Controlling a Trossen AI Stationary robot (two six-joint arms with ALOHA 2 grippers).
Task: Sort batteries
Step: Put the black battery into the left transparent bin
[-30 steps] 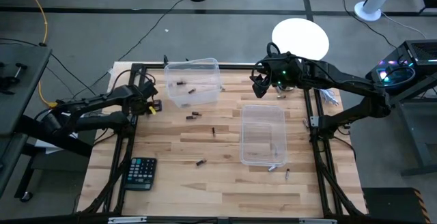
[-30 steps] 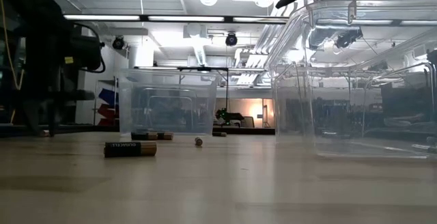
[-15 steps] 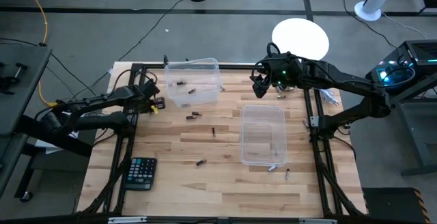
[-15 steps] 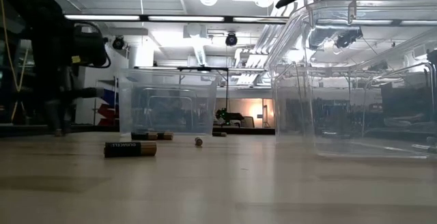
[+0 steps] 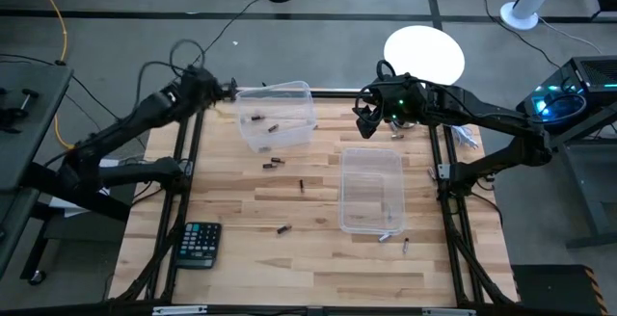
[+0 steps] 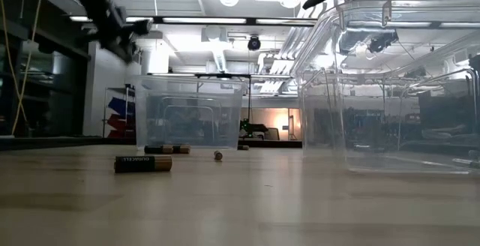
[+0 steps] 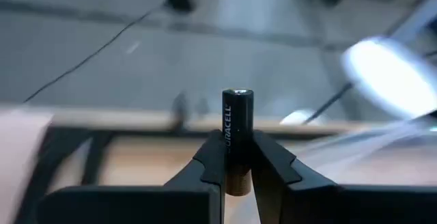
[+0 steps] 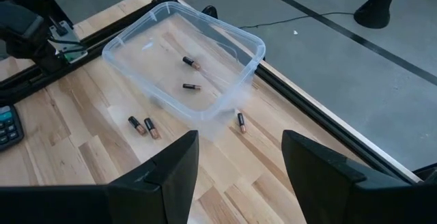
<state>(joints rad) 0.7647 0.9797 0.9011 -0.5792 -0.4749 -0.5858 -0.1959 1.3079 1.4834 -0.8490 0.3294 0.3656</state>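
Note:
My left gripper (image 5: 228, 90) hangs high over the table's far left, beside the left wall of the far clear bin (image 5: 289, 94), and is shut on a black-and-copper battery (image 7: 237, 118). In the low view this gripper (image 6: 120, 36) shows at the upper left. That bin holds two batteries (image 5: 256, 118). A second clear bin (image 5: 371, 162) stands at the right. Several loose batteries (image 5: 273, 164) lie on the wood, one of them (image 6: 142, 163) close to the low camera. My right gripper (image 8: 239, 142) is open above the far right, holding nothing. My left gripper pinches the battery between its two fingertips (image 7: 213, 157), on the battery's lower half near the copper end (image 7: 237, 181). The battery lies along the fingers, and its black end (image 7: 237, 95) sticks out beyond the tips. It is lifted clear of the table.
A black calculator (image 5: 200, 244) lies at the near left. Black frame rails (image 5: 188, 152) run along the table's left and right sides. A white round lamp base (image 5: 424, 54) stands on the floor beyond the far edge. Bare wood lies between the two bins.
My left gripper has risen from the table's left edge, swung toward the far edge and the far bin, and tipped up from pointing steeply down. The battery that lay at the left rail has gone up with it, clear of the wood.

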